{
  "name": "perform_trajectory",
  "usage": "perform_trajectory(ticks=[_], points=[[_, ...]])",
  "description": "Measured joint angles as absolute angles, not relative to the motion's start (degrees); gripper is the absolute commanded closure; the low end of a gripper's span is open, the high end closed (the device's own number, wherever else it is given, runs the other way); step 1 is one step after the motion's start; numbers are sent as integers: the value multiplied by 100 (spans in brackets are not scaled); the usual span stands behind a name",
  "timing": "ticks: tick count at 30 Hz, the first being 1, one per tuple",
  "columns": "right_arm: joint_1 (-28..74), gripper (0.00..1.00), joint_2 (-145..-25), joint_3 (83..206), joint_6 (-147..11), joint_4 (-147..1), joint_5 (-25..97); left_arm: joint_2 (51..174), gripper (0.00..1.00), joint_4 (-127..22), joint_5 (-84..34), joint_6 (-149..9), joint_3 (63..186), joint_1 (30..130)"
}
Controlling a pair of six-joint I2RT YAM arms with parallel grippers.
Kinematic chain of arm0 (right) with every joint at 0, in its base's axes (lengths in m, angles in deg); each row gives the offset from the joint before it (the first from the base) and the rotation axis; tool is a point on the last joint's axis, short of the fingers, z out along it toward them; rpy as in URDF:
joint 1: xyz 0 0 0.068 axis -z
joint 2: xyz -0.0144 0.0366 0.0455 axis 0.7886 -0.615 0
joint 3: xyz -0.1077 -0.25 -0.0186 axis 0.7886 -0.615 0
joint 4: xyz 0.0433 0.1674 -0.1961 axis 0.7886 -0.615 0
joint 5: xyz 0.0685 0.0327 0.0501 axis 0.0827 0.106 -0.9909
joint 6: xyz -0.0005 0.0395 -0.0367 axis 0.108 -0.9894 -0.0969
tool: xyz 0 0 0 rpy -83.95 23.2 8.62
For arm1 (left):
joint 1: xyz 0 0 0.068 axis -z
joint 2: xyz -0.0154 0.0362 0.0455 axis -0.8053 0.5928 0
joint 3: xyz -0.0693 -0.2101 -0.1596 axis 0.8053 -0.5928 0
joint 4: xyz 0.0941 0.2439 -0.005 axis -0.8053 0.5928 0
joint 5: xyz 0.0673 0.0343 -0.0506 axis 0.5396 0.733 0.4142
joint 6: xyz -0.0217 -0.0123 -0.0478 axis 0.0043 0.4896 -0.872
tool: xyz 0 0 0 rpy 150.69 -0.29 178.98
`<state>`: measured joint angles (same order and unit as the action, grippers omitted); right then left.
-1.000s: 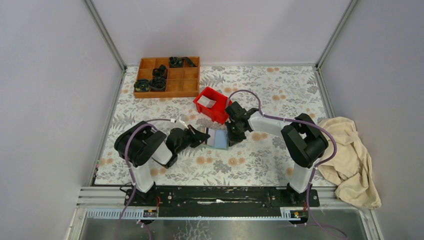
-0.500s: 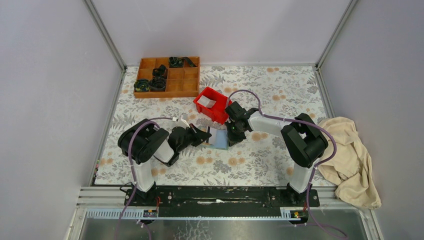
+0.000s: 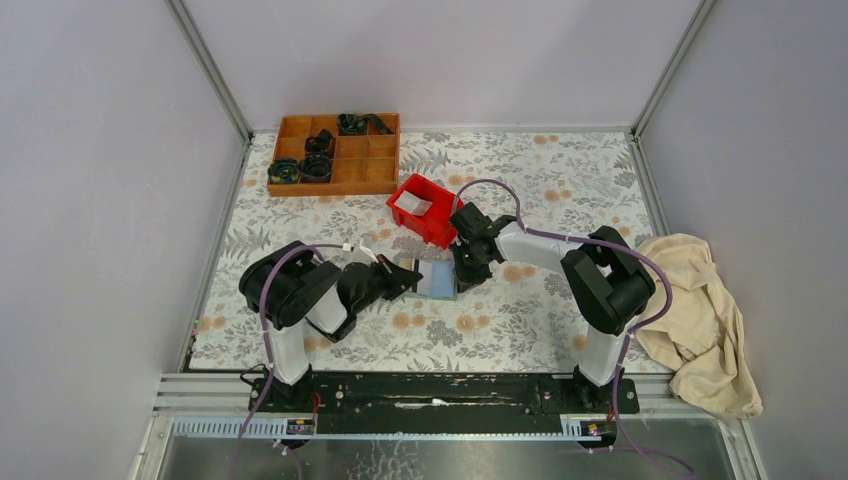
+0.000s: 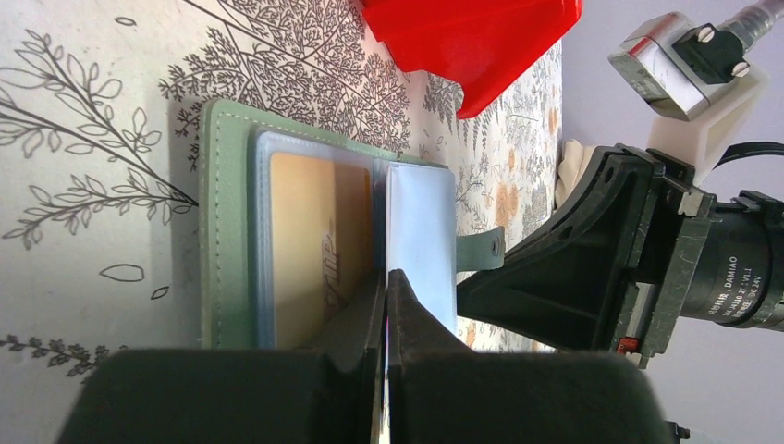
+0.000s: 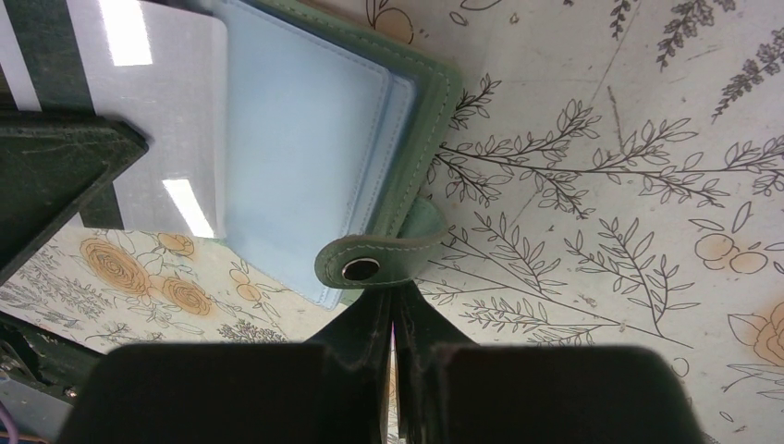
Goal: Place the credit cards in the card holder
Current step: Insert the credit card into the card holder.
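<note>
The sage-green card holder (image 3: 438, 280) lies open on the floral table between both grippers. A yellow-tan credit card (image 4: 310, 240) sits in its clear left pocket. My left gripper (image 3: 408, 274) is shut on a pale grey credit card (image 5: 176, 111) with a dark stripe. The card's far end lies over the holder's pale inner pockets (image 5: 296, 139). My right gripper (image 5: 393, 301) is shut on the holder's snap strap (image 5: 370, 264) at the right edge. In the left wrist view the left gripper (image 4: 386, 276) shows only a thin sliver between its fingers.
A red bin (image 3: 440, 232) stands just behind the card holder with a white flat item inside. A brown wooden compartment tray (image 3: 375, 170) holding black parts sits at the back left. A beige cloth (image 3: 700, 320) lies off the table's right edge.
The left arm's shoulder and elbow have shifted slightly right while its gripper stays at the holder's left edge. The right arm and the holder have not visibly moved.
</note>
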<state>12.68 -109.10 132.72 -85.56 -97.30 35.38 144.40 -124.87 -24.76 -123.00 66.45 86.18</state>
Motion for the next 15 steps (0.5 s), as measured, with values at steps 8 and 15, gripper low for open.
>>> perform_trajectory(ticks=[8, 15], points=[[1268, 94, -10910, 13274, -8556, -9735, 3538, 14466, 100, -12530, -2249, -12400, 6645, 8746], [1268, 93, -10917, 13276, -8556, -9737, 3534, 14519, 100, -12550, -2177, -12483, 6685, 8825]])
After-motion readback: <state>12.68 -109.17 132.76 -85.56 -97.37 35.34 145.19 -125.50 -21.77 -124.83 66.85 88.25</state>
